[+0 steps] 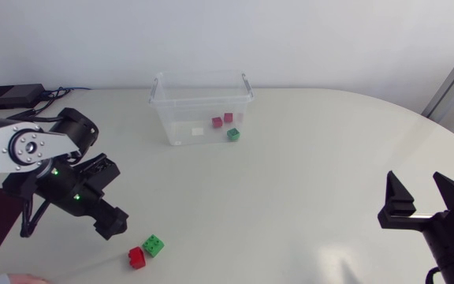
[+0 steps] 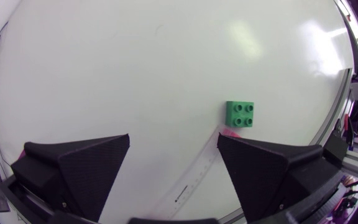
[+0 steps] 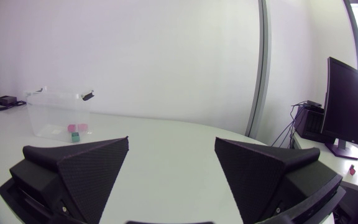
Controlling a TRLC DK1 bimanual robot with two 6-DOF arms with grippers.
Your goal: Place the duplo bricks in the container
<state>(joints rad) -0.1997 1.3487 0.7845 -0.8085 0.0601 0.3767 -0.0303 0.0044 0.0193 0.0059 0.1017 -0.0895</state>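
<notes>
A green brick (image 1: pixel 154 245) and a red brick (image 1: pixel 137 257) lie side by side near the table's front left. My left gripper (image 1: pixel 113 223) hangs open just left of them. In the left wrist view the green brick (image 2: pixel 241 114) lies ahead of the open gripper (image 2: pixel 173 155), in line with one finger, and the red brick (image 2: pixel 230 132) peeks out past that fingertip. The clear container (image 1: pixel 199 101) stands at the back middle and holds two red bricks and a green brick (image 1: pixel 233 134). My right gripper (image 1: pixel 420 197) stands open at the front right, far from every brick.
A transparent ruler (image 2: pixel 197 177) lies on the table under my left gripper, ending at the red brick. A hand (image 1: pixel 20 278) shows at the table's front left edge. In the right wrist view the container (image 3: pixel 56 112) stands far ahead of the open gripper (image 3: pixel 171 155).
</notes>
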